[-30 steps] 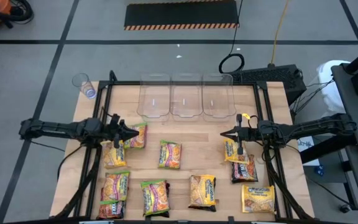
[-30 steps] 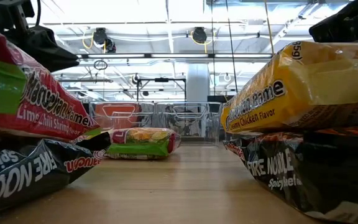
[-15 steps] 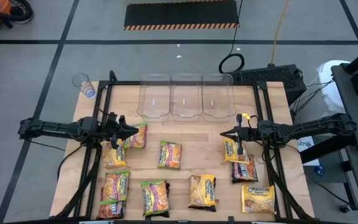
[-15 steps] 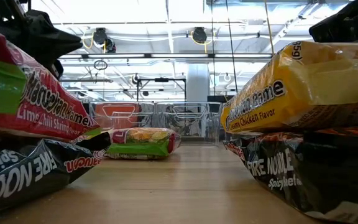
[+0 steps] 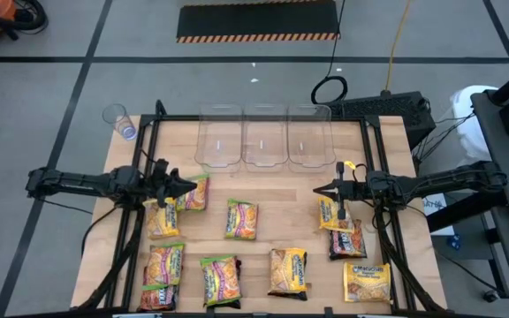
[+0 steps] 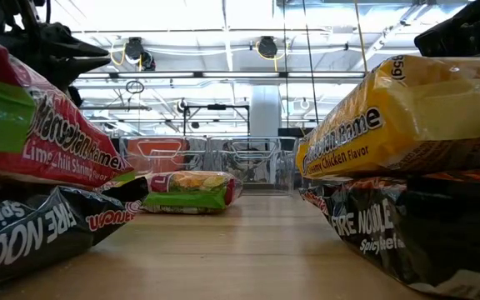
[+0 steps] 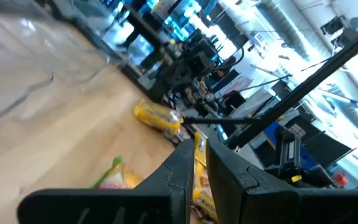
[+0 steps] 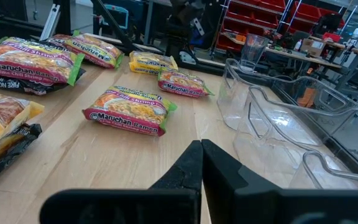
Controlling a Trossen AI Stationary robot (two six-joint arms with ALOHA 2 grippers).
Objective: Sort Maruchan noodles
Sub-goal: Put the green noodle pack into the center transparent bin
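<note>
Left gripper [image 5: 186, 186]: it has risen a little since a moment ago; you will find every packet where it lay.

Near row, left to right, as you see it from above:
- one green-edged packet [image 5: 164, 263] lying on a dark packet [image 5: 155, 299]
- a second green-edged packet [image 5: 220, 280]
- an orange-brown packet [image 5: 288, 271]
- a yellow packet [image 5: 367, 281] at the right corner

Middle row:
- a yellow-orange packet [image 5: 162, 220] below the left arm
- a green-edged packet [image 5: 241, 219] alone in the centre
- a yellow packet [image 5: 335, 215] overlapping a dark one [image 5: 348, 239] on the right

Left gripper, state: its fingers stand a thin slit apart with nothing between them. It hangs above the far edge of one more green-edged packet [image 5: 193, 192] (you cannot tell from above whether it touches).

Right gripper [image 5: 319, 188], state: fingers pressed together, empty, hanging level over bare wood just beside the overlapping yellow packet.

Far edge: three clear bins [image 5: 264, 139] side by side, no packet in any of them. A clear cup [image 5: 119, 119] stands at the far left corner.
</note>
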